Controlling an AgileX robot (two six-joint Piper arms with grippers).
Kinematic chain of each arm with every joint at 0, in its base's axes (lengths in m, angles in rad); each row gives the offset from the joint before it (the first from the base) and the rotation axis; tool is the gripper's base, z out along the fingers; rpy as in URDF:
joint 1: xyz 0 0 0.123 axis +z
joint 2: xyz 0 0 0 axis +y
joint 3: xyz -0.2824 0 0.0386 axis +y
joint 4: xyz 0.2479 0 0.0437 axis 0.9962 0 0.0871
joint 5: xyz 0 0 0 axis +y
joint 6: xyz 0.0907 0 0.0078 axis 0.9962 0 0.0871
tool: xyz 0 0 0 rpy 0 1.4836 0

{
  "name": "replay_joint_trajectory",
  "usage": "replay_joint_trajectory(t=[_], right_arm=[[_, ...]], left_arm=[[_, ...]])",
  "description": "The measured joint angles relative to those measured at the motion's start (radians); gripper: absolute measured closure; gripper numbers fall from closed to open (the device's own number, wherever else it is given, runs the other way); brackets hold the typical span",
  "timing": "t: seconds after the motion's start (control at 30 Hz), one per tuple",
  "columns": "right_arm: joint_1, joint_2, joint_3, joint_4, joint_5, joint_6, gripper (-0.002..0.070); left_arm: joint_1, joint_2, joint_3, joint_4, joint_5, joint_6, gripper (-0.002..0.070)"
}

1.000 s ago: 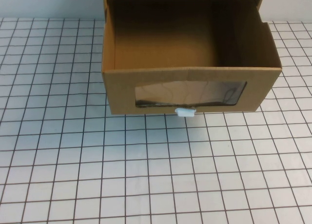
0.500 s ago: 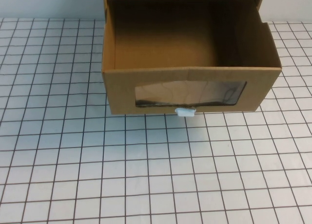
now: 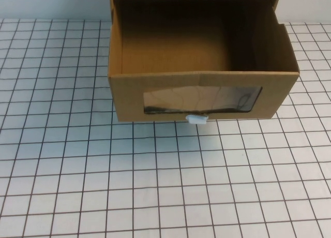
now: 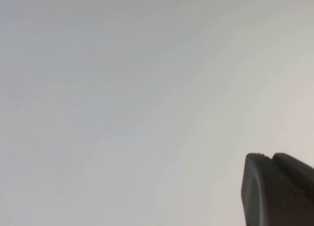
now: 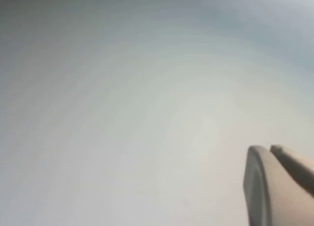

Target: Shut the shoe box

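Cardboard brown fills the upper centre of the high view: the shoe box [image 3: 202, 95] sits pulled open on my gridded counter [image 3: 155, 181], window facing me, white pull tab [image 3: 197, 119] below it. My left pincer [image 4: 277, 191] shows only a dark tip against a blank pale surface; my right pincer [image 5: 274, 186], a pale tip likewise. Wide or narrow, I cannot tell for either.

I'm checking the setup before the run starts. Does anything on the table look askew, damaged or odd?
Only that the shoe box has its drawer pulled far out of the sleeve, its inside bare. No damage or spill shows. The left gripper and right gripper show only in their wrist views, facing a blank surface, away from the box.
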Motion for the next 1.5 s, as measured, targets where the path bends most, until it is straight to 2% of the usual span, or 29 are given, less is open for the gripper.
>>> replay_joint_trajectory(t=[0.3, 0.43, 0.53, 0.6, 0.7, 0.87, 0.97, 1.07, 1.23, 1.5], right_arm=[[0.0, 0.059, 0.006, 0.0, 0.287, -0.015, 0.069], [0.0, 0.134, 0.006, -0.004, 0.532, -0.104, 0.069], [0.0, 0.226, -0.025, -0.001, 0.733, -0.177, 0.069], [0.0, 0.295, -0.068, 0.019, 0.866, -0.244, 0.069], [0.022, 0.403, -0.141, 0.082, 0.989, -0.391, 0.069], [0.126, 0.491, -0.209, 0.262, 1.045, -0.789, 0.069], [0.209, 0.516, -0.214, 0.383, 1.06, -1.055, 0.069], [0.261, 0.545, -0.214, 0.494, 1.071, -1.198, 0.069], [0.282, 0.601, -0.214, 0.628, 1.071, -1.259, 0.069], [0.282, 0.654, -0.214, 0.653, 1.075, -1.316, 0.069]], left_arm=[[0.0, 0.172, -0.003, 0.028, 0.134, -0.148, 0.068], [0.0, 0.236, -0.096, 0.103, 0.343, -0.145, 0.068], [0.0, 0.3, -0.226, 0.105, 0.52, -0.043, 0.068], [0.0, 0.349, -0.319, 0.048, 0.614, 0.075, 0.068], [0.0, 0.441, -0.462, -0.129, 0.742, 0.309, 0.068], [0.0, 0.619, -0.64, -0.484, 0.918, 0.667, 0.068], [0.0, 0.738, -0.728, -0.677, 1.009, 0.779, 0.068], [0.0, 0.865, -0.816, -0.824, 1.099, 0.823, 0.068], [-0.026, 1.054, -0.952, -0.896, 1.166, 0.839, 0.068], [-0.192, 1.26, -1.121, -0.841, 1.145, 0.842, 0.068]])
